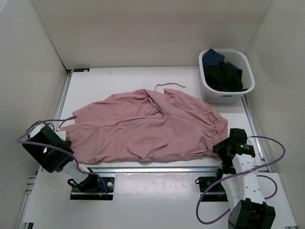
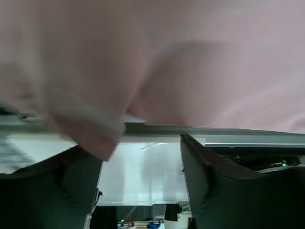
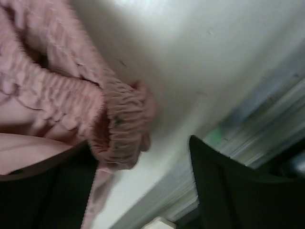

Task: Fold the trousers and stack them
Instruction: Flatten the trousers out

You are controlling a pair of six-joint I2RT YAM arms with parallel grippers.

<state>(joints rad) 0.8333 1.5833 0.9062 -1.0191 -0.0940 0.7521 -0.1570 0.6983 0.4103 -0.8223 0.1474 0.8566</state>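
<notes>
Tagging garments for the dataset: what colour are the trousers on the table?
Plain dusty pink, no pattern. The trousers show best in the top external view.

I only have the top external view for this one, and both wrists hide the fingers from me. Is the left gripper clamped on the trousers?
Observer: No. In the left wrist view the left gripper is open, and bare table shows between its fingers.
Operator: And the right one?
Observer: In its own wrist view the right gripper is open too.
Operator: Which part of the garment is at it?
Observer: The gathered elastic waistband of the trousers. Its bunched corner sits by one finger, with a gap to the other.
</notes>
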